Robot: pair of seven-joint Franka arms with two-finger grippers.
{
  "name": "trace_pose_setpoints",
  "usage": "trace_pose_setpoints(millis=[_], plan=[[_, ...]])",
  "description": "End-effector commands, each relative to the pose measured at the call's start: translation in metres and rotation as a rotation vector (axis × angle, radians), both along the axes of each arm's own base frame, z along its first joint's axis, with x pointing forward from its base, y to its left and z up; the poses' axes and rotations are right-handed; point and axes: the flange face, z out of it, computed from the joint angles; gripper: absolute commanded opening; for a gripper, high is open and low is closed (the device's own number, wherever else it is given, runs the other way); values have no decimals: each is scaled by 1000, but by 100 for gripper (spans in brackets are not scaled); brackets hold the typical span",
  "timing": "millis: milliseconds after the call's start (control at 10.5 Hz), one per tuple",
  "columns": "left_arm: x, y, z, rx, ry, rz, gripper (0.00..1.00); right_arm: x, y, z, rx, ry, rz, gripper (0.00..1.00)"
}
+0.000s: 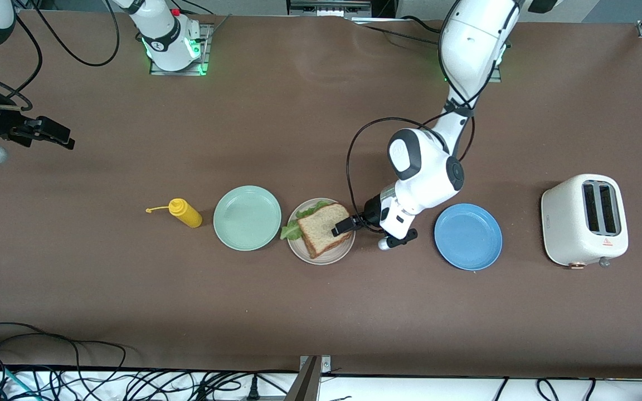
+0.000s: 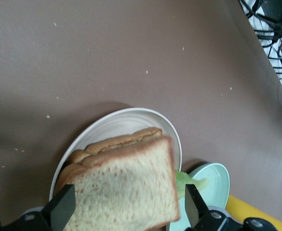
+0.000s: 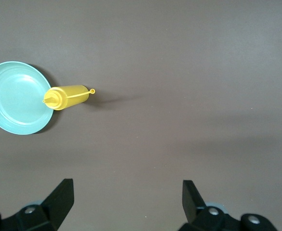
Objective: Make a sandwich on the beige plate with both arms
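The sandwich (image 1: 324,228) lies on the beige plate (image 1: 329,259): a speckled bread slice on top, green lettuce (image 1: 298,220) sticking out toward the mint plate, a second slice below. My left gripper (image 1: 346,225) hovers low over the sandwich's edge, open. In the left wrist view the top slice (image 2: 126,192) fills the space between the spread fingers (image 2: 63,207) of the left gripper (image 2: 128,209) and rests on the plate (image 2: 116,120), not gripped. My right gripper (image 1: 48,133) waits open and empty over bare table at the right arm's end, seen as right gripper (image 3: 126,202).
A mint-green plate (image 1: 247,217) sits beside the beige plate toward the right arm's end, then a yellow squeeze bottle (image 1: 185,213) standing upright. Toward the left arm's end are a blue plate (image 1: 467,236) and a white toaster (image 1: 585,220).
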Motion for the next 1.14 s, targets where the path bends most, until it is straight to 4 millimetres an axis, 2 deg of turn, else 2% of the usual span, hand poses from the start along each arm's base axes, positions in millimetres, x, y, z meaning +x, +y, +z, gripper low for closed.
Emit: trace_pose_setpoints(millis=[0,191,477,1049], plan=[[4,13,10,23,-1,12,100,-2,3,2,16,1,-2,100],[10,26,18,35,-16,15,100,-2,4,3,16,-1,1,100],[14,58,28,104,-38,-14,100,-2,4,3,16,-1,1,100],[28,151,53,300,33,-192,100,-2,5,3,14,-1,3,100]])
